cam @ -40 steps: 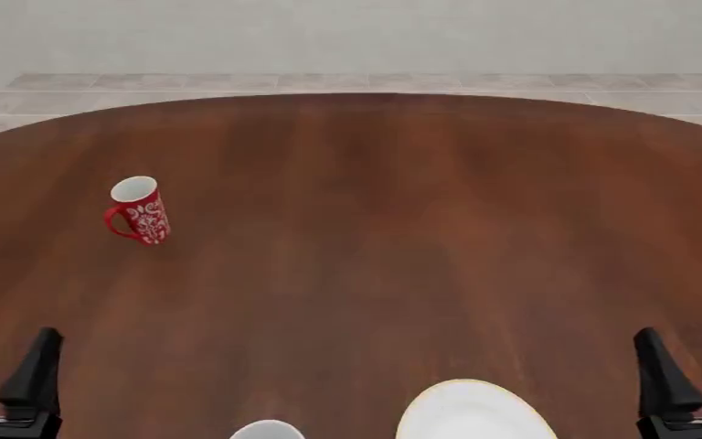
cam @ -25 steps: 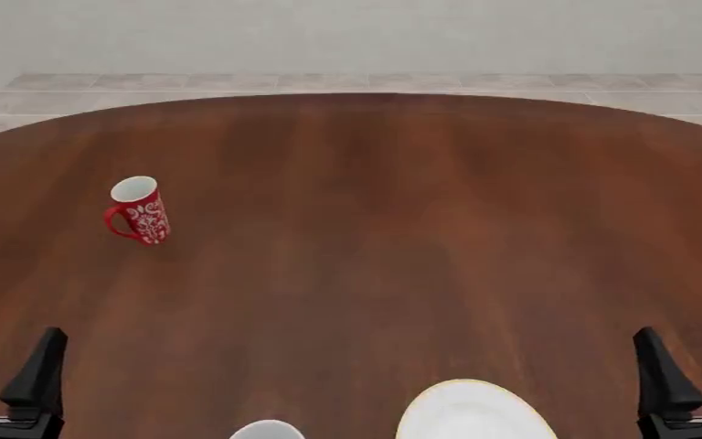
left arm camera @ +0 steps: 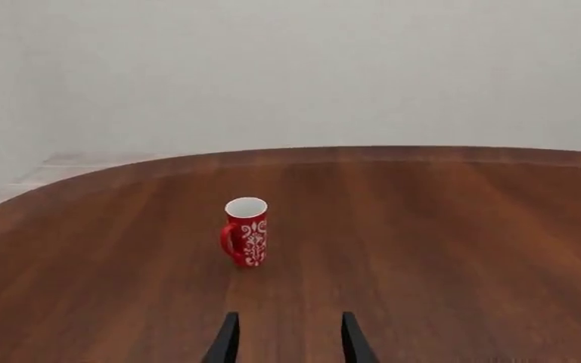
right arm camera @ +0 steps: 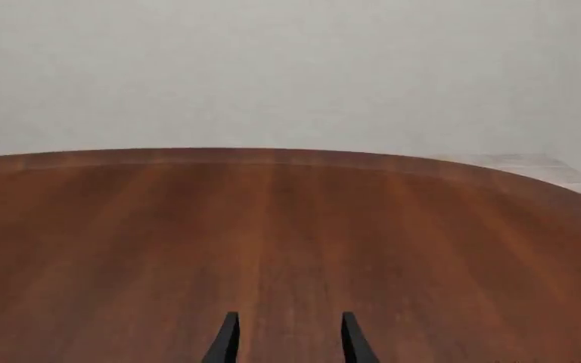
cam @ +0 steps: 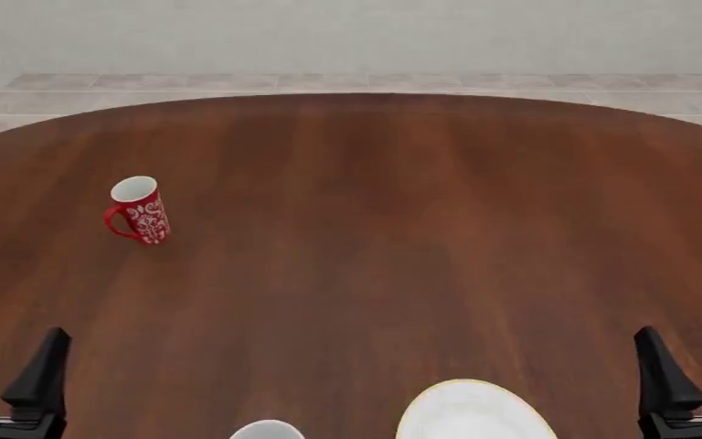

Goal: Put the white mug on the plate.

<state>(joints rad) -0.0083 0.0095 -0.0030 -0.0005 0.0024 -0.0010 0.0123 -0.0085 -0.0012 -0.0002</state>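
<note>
While nothing held yet, both grippers parked low at near table [cam: 364, 229] edge — start pose likely, leaving work area free. Left gripper [cam: 4, 370] spread apart, empty, fingers aimed forward at red mug [left arm camera: 246, 231], well apart from it. Right gripper [cam: 690, 366] likewise spread, empty, facing bare wood. White mug [cam: 267, 430] barely seen at bottom of front view, only rim showing, just beside the plate [cam: 473, 413] on its left — close pair, short carry expected. Red mug upright far left, a distractor.
</note>
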